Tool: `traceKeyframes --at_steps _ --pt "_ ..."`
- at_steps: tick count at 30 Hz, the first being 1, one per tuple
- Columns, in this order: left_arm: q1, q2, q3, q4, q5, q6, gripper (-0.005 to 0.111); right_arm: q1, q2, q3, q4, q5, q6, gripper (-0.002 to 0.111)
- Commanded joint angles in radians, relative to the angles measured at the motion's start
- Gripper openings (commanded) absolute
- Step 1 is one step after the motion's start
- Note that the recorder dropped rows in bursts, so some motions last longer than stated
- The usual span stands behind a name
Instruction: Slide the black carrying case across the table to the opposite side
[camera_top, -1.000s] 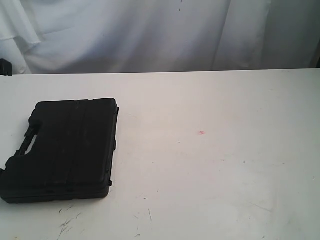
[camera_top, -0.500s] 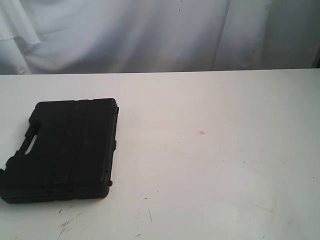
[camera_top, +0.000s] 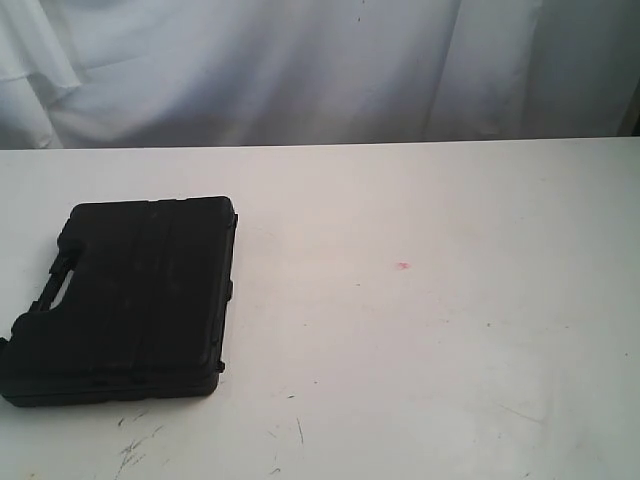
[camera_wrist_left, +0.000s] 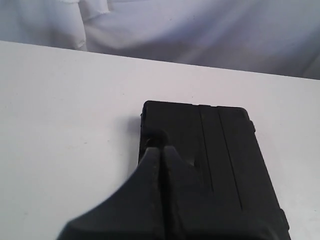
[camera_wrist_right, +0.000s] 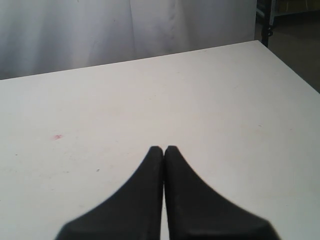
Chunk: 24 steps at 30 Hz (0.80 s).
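While the black carrying case (camera_top: 135, 300) is lying flat and closed at about 9 o'clock on the white counter (camera_top: 450, 350), its handle is facing 9 o'clock. A red speck (camera_top: 403, 266) is sitting well apart from it, toward 3 o'clock. The dark scratch marks (camera_top: 135, 440) are showing just off its 6 o'clock edge. The left hand (camera_wrist_left: 161, 148) is pressing its fingers together on nothing, tips lining up over the case lid; contact cannot be told. The right hand (camera_wrist_right: 163, 148) is likewise pinching closed and empty, hanging over bare counter.

Bare table (camera_top: 450, 330) right of case (camera_top: 140, 300)
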Motion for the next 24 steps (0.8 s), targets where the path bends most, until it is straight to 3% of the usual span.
traceKeyframes --at_steps 1,4,6,24 --pt "0.012 -0.198 0.187 -0.02 -0.101 -0.004 0.0 -0.008 -0.005 0.004 -0.01 -0.001 -0.002 0.0" --pt "0.012 -0.301 0.306 -0.024 -0.203 -0.009 0.0 -0.008 -0.005 0.004 -0.01 -0.001 -0.002 0.0" --pt "0.012 -0.322 0.334 -0.024 -0.203 -0.009 0.0 -0.008 -0.005 0.004 -0.01 -0.001 -0.002 0.0" --pt "0.011 -0.381 0.51 -0.079 -0.255 -0.009 0.0 -0.008 -0.005 0.004 -0.01 -0.001 -0.002 0.0"
